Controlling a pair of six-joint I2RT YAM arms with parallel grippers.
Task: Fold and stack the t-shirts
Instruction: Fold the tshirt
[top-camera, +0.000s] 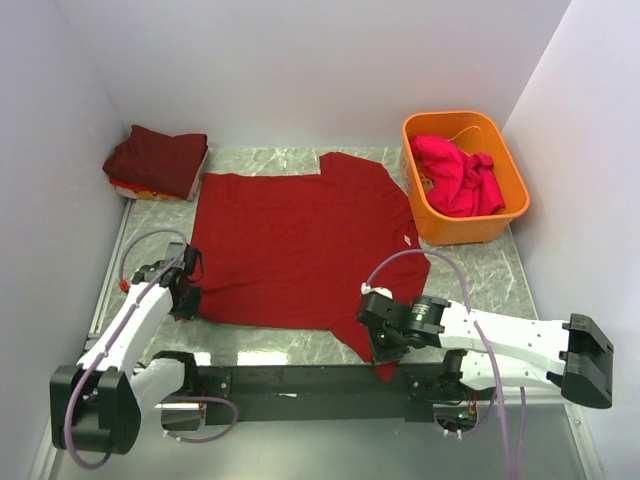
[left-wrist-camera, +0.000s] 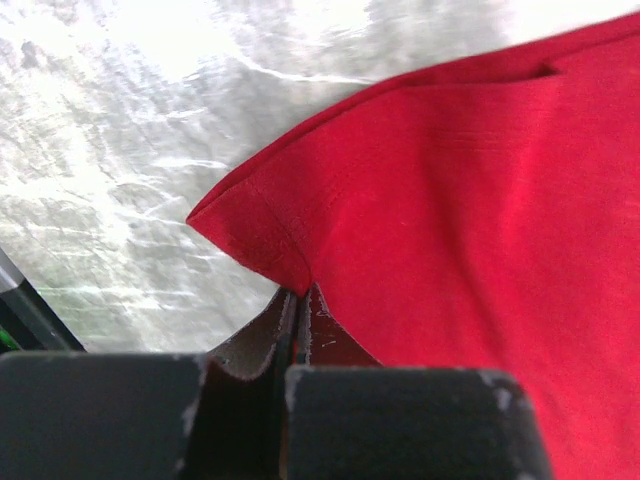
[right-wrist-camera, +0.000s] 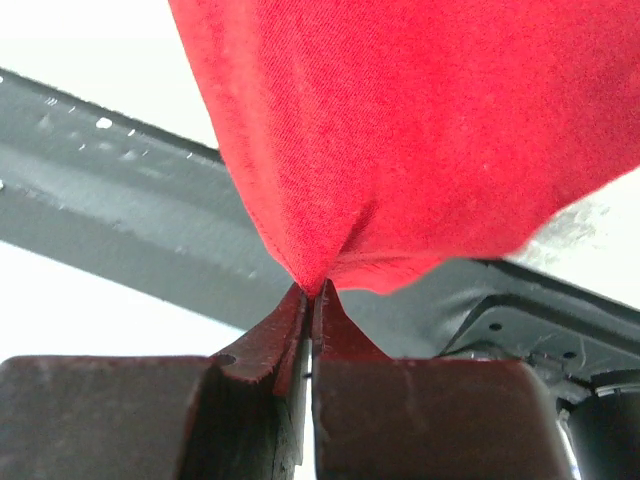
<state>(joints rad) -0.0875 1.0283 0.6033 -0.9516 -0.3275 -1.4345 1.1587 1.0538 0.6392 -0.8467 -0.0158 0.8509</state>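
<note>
— Marble tabletop (top-camera: 480, 270) carried a dark red t-shirt (top-camera: 300, 240), spread flat left of the orange tub (top-camera: 497, 228).
— Grippers?
— Both clenched: left gripper (left-wrist-camera: 298, 300) and right gripper (right-wrist-camera: 312, 295) each pinched a shirt corner, apparently to begin a fold.

The overhead view is bright and even, lit softly from above, with only faint shadows beside the orange tub (top-camera: 465, 228). In the left wrist view, glare bleaches the marble table (left-wrist-camera: 110, 170) almost white. In the right wrist view the background is blown out, and the red shirt (right-wrist-camera: 420, 130) looks slightly soft up close.
</note>
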